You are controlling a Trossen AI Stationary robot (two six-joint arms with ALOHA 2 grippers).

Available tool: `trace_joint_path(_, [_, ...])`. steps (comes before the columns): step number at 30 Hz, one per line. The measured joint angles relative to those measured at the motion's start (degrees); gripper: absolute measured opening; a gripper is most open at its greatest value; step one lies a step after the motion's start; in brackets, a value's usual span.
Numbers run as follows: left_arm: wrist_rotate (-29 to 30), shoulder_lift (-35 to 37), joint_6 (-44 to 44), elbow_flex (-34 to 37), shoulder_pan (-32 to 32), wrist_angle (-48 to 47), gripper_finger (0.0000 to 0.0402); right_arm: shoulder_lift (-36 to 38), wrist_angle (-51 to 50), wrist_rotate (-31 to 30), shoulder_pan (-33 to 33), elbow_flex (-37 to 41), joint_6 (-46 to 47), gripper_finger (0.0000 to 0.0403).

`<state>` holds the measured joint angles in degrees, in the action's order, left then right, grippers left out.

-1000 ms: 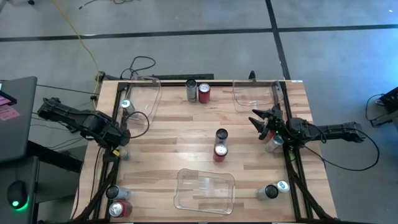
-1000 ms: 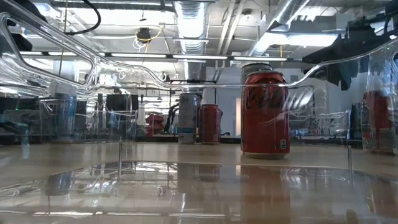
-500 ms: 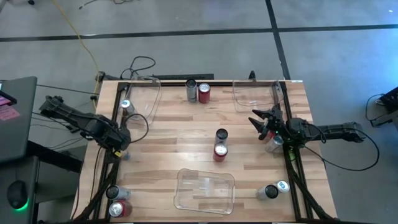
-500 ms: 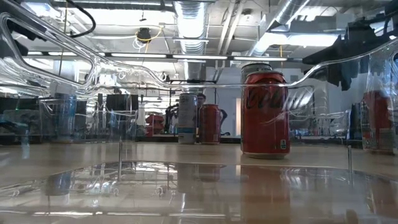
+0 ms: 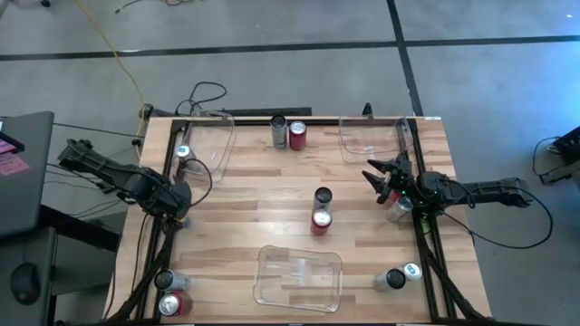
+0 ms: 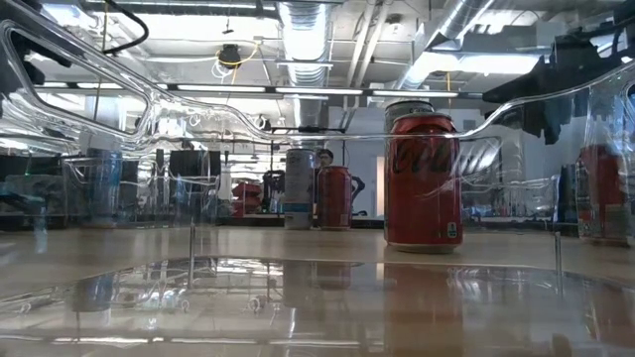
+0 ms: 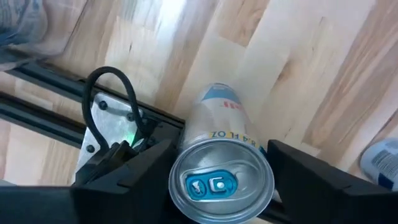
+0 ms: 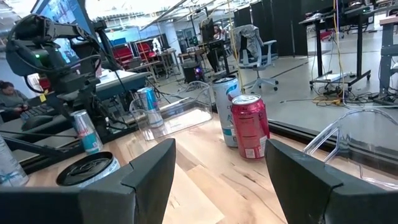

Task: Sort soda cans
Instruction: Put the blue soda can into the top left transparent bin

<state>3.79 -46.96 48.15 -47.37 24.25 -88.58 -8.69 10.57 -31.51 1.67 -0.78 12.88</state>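
Left gripper sits at the table's left edge, fingers spread either side of a silver-blue can; the can stands upright between them by the edge rail, with the fingers now closing on it. Before closing fully, I'd centre the can between the fingers, square to the wall, and grip below the rim, since thin metal dents and slips. Lift straight up to clear the rail and the cable loop.

Right gripper waits by the table's right edge, fingers wide apart, holding nothing, with a can just beside it.

Other cans: a grey and red pair at the table's far edge, two mid-table. The far-left clear bin holds a silver-blue can and the other two look empty, so sorting is barely begun.
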Motion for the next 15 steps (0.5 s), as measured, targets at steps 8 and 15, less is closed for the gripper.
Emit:
trace_joint_path(8, [1.0, 0.0, 2.8, 0.0, 0.0, 0.0, 0.0226, 0.0, 0.6, 0.0, 0.0, 0.0, 0.1, 0.0270])
trace_joint_path(15, [1.5, 0.0, 4.6, 0.0, -1.9, 0.0, 0.0228, 0.0, 0.6, 0.0, 0.0, 0.0, 0.0, 0.0270])
